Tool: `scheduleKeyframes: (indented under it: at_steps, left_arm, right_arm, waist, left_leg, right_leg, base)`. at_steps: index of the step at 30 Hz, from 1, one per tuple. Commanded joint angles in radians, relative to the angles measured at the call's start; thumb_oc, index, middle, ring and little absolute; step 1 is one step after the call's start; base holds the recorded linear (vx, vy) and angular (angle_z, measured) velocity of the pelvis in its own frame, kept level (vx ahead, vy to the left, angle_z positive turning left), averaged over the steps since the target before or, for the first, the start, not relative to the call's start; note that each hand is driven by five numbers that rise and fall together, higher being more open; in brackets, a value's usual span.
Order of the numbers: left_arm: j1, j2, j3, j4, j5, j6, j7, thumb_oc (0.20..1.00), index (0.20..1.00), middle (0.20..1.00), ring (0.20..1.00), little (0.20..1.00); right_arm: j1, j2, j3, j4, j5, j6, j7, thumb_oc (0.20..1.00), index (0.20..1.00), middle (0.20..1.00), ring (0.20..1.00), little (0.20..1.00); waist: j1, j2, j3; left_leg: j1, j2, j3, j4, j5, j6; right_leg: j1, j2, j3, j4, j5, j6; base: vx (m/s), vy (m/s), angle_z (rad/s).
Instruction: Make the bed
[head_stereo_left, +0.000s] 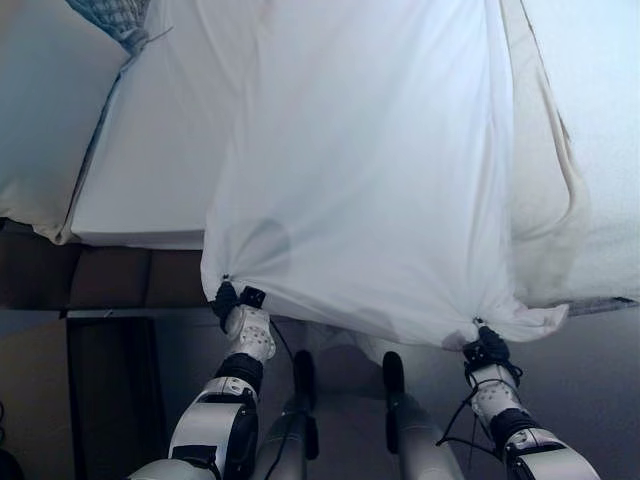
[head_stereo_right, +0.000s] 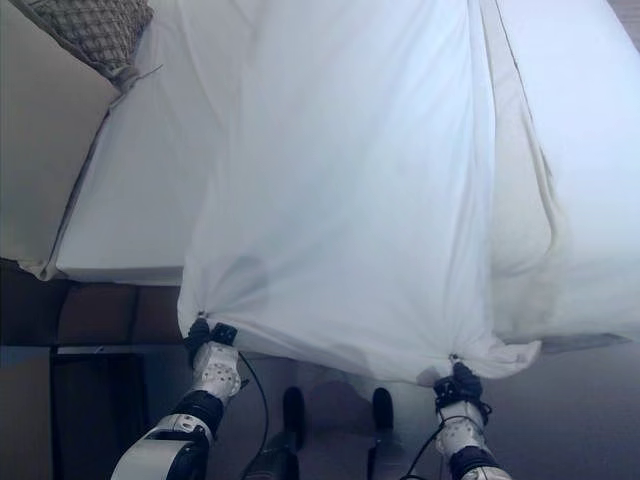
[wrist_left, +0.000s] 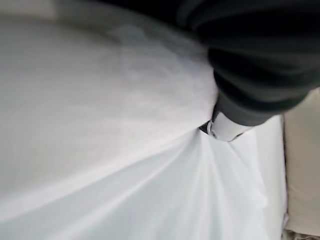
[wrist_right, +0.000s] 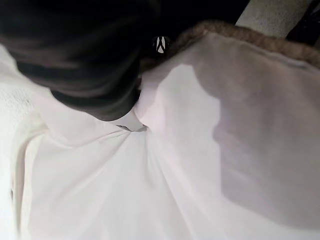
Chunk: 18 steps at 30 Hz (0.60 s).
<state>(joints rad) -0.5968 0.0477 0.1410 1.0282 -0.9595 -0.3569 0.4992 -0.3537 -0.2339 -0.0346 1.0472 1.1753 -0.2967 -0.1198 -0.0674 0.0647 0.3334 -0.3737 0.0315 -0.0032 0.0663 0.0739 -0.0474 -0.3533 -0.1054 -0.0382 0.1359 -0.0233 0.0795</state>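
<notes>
A thin white sheet (head_stereo_left: 360, 160) hangs stretched over the near edge of the bed, and light shows through it. My left hand (head_stereo_left: 228, 298) is shut on its lower left corner, where the cloth gathers into a point. At the lower right corner, my right hand (head_stereo_left: 485, 350) is shut on the cloth in the same way. In the left wrist view the sheet (wrist_left: 125, 165) fans out from under the dark cover beside a silver finger (wrist_left: 225, 129). In the right wrist view folds of the sheet (wrist_right: 165, 175) run out from the grip under the cover.
The white mattress (head_stereo_left: 140, 170) lies bare at the left, above a brown bed frame (head_stereo_left: 110, 275). A pale pillow or duvet (head_stereo_left: 40, 120) bulges at the far left, with a checked cloth (head_stereo_left: 115, 15) at the top. A thicker white cover (head_stereo_left: 600, 150) lies along the right.
</notes>
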Motion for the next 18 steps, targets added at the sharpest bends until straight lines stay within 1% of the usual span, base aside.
scheduleKeyframes:
  at_steps: [1,3,5,6,7,9,11,12,14,15,16,17,18]
  left_arm:
    - [0.229,0.09,0.124,0.204,-0.081,0.03,0.029,1.0,1.0,1.0,1.0,1.0]
    - [0.233,0.087,0.12,0.211,-0.076,0.041,0.024,1.0,1.0,1.0,1.0,1.0]
    - [0.239,0.086,0.099,0.23,-0.045,0.069,0.017,1.0,1.0,1.0,1.0,1.0]
    - [0.243,0.095,0.106,0.273,-0.028,0.1,0.025,1.0,1.0,1.0,1.0,1.0]
    - [0.241,0.097,0.107,0.276,-0.028,0.101,0.023,1.0,1.0,1.0,1.0,1.0]
    - [0.242,0.107,0.11,0.309,-0.005,0.134,0.022,1.0,1.0,1.0,1.0,1.0]
    - [0.243,0.104,0.107,0.308,0.0,0.14,0.024,1.0,1.0,1.0,1.0,1.0]
    - [0.251,0.108,0.081,0.315,0.062,0.17,0.006,1.0,1.0,1.0,1.0,1.0]
    - [0.275,0.115,0.045,0.325,0.134,0.211,-0.032,1.0,1.0,1.0,1.0,1.0]
    - [0.275,0.115,0.045,0.326,0.135,0.212,-0.033,1.0,1.0,1.0,1.0,1.0]
    - [0.288,0.116,0.028,0.326,0.163,0.227,-0.057,1.0,1.0,1.0,1.0,1.0]
    - [0.312,0.121,0.001,0.339,0.228,0.252,-0.082,1.0,1.0,1.0,1.0,1.0]
    - [0.312,0.122,0.001,0.34,0.229,0.253,-0.083,1.0,1.0,1.0,1.0,1.0]
  right_arm:
    - [0.111,0.019,-0.076,0.127,-0.031,0.0,-0.099,1.0,1.0,1.0,1.0,1.0]
    - [0.114,0.016,-0.086,0.145,-0.032,0.006,-0.102,1.0,1.0,1.0,1.0,1.0]
    - [0.116,0.008,-0.089,0.166,-0.045,0.027,-0.093,1.0,1.0,1.0,1.0,1.0]
    - [0.12,0.007,-0.085,0.178,-0.049,0.049,-0.074,1.0,1.0,1.0,1.0,1.0]
    - [0.119,0.006,-0.085,0.181,-0.048,0.05,-0.071,1.0,1.0,1.0,1.0,1.0]
    - [0.12,0.001,-0.076,0.201,-0.076,0.079,-0.049,1.0,1.0,1.0,1.0,1.0]
    - [0.121,0.001,-0.076,0.199,-0.077,0.082,-0.044,1.0,1.0,1.0,1.0,1.0]
    - [0.122,-0.001,-0.069,0.198,-0.091,0.089,-0.034,1.0,1.0,1.0,1.0,1.0]
    - [0.131,-0.007,-0.076,0.19,-0.074,0.098,0.001,1.0,1.0,1.0,1.0,1.0]
    - [0.132,-0.007,-0.077,0.191,-0.073,0.098,0.002,1.0,1.0,1.0,1.0,1.0]
    - [0.136,-0.009,-0.079,0.192,-0.073,0.105,0.016,1.0,1.0,1.0,1.0,1.0]
    - [0.138,-0.017,-0.076,0.19,-0.084,0.118,0.042,1.0,1.0,1.0,1.0,1.0]
    - [0.138,-0.017,-0.076,0.19,-0.084,0.118,0.044,1.0,1.0,1.0,1.0,1.0]
  waist:
    - [0.012,-0.05,0.017]
    - [0.012,-0.048,0.015]
    - [0.01,-0.046,0.01]
    - [0.007,-0.043,0.006]
    - [0.007,-0.043,0.006]
    - [0.003,-0.041,-0.002]
    - [0.001,-0.04,-0.004]
    - [-0.001,-0.039,-0.005]
    - [-0.003,-0.035,-0.007]
    - [-0.002,-0.035,-0.008]
    - [-0.003,-0.032,-0.006]
    - [-0.003,-0.029,-0.006]
    - [-0.003,-0.029,-0.006]
  left_leg:
    - [-0.032,0.018,0.032,0.035,-0.03,-0.044]
    - [-0.03,0.019,0.032,0.034,-0.03,-0.044]
    - [-0.025,0.021,0.033,0.032,-0.03,-0.044]
    - [-0.02,0.023,0.035,0.028,-0.03,-0.045]
    - [-0.019,0.023,0.036,0.027,-0.029,-0.045]
    - [-0.012,0.027,0.037,0.023,-0.029,-0.046]
    - [-0.011,0.026,0.038,0.022,-0.028,-0.046]
    - [-0.009,0.026,0.037,0.022,-0.027,-0.045]
    - [-0.003,0.025,0.035,0.018,-0.027,-0.042]
    - [-0.002,0.025,0.035,0.017,-0.026,-0.042]
    - [-0.001,0.025,0.034,0.016,-0.025,-0.042]
    - [0.003,0.024,0.035,0.013,-0.025,-0.04]
    - [0.004,0.024,0.035,0.013,-0.025,-0.04]
  right_leg:
    - [-0.05,-0.072,0.046,-0.017,0.064,0.076]
    - [-0.048,-0.071,0.046,-0.015,0.062,0.075]
    - [-0.046,-0.07,0.047,-0.014,0.06,0.075]
    - [-0.044,-0.07,0.048,-0.015,0.06,0.075]
    - [-0.043,-0.07,0.048,-0.016,0.061,0.075]
    - [-0.037,-0.069,0.05,-0.02,0.061,0.073]
    - [-0.035,-0.069,0.052,-0.02,0.061,0.072]
    - [-0.034,-0.067,0.053,-0.02,0.061,0.073]
    - [-0.03,-0.067,0.055,-0.021,0.063,0.073]
    - [-0.029,-0.067,0.055,-0.022,0.063,0.073]
    - [-0.028,-0.066,0.056,-0.022,0.064,0.072]
    - [-0.023,-0.067,0.057,-0.026,0.064,0.073]
    - [-0.022,-0.066,0.057,-0.027,0.064,0.073]
  base:
    - [0.0,0.0,0.0]
    - [0.01,-0.006,0.02]
    - [0.0,0.0,0.0]
    - [0.0,0.0,0.0]
    - [0.0,0.0,0.0]
    - [0.0,0.0,0.0]
    - [0.0,-0.002,0.03]
    - [0.0,-0.004,0.1]
    - [0.0,0.003,0.07]
    - [0.0,0.0,0.0]
    - [0.0,0.0,0.0]
    - [0.0,0.0,0.0]
    - [0.0,0.0,0.0]
